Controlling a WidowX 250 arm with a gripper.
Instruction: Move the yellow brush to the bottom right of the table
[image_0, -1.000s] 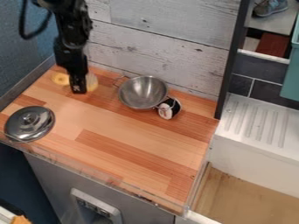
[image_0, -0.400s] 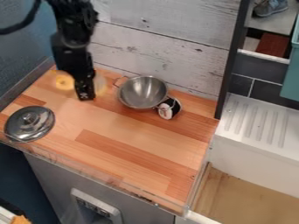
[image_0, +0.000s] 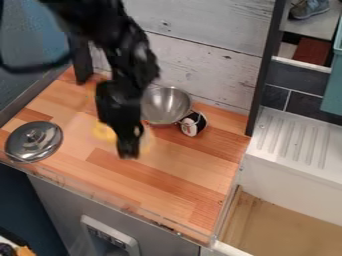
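Hand (image_0: 129, 151) & yellow brush (image_0: 103, 131) moved R & twd tbl (image_0: 180, 172) front.

Lid (image_0: 33, 141) left of bowl (image_0: 165, 105), apparent can (image_0: 190, 125) at right

blurred: end effector (image_0: 127, 152), yellow brush (image_0: 103, 132) | part-hidden: yellow brush, bowl (image_0: 168, 105) | cut by top edge: arm (image_0: 130, 50)

1 black robot arm (image_0: 133, 57), blurred, slanting down from above and left of the metal bowl (image_0: 167, 106), partly covering its left rim, black gripper (image_0: 128, 155) pointing downward, below and left of the bowl in view
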